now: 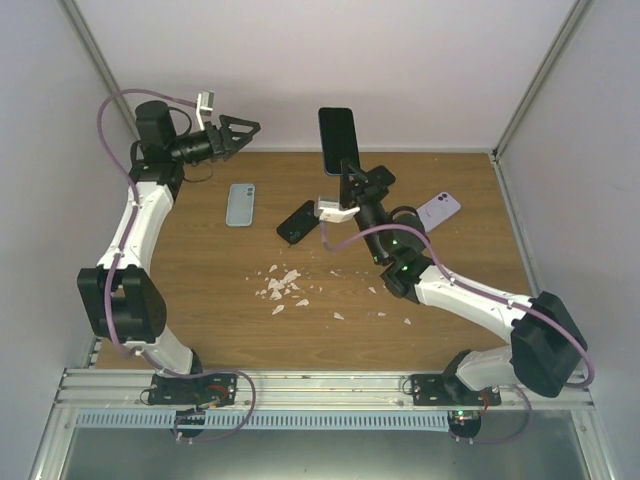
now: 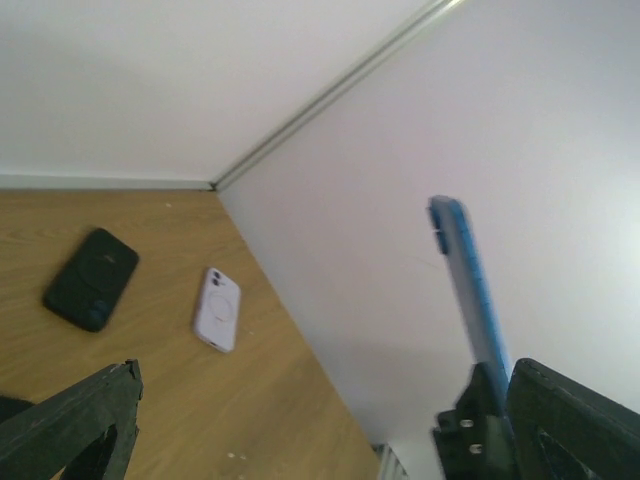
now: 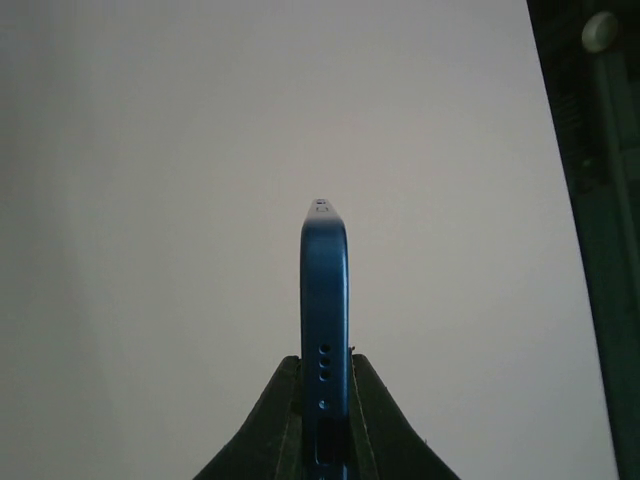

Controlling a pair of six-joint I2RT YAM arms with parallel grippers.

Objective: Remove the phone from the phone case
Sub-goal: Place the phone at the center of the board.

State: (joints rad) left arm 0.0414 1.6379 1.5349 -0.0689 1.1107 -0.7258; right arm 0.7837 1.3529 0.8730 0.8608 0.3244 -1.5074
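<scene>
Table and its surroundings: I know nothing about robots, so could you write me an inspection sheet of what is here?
Surface: wooden table, brown.
Job's things: blue phone held upright off the table, still in its case.
Clutter: light blue phone lying flat; black phone or case; lilac phone or case; white scraps scattered mid-table.
Grippers: left gripper open, raised, holding nothing; right gripper shut on the blue phone's lower end.
Cables: purple cables run along both arms, off the table's items.
Surroundings: white walls around the table; metal rail at the near edge.
</scene>
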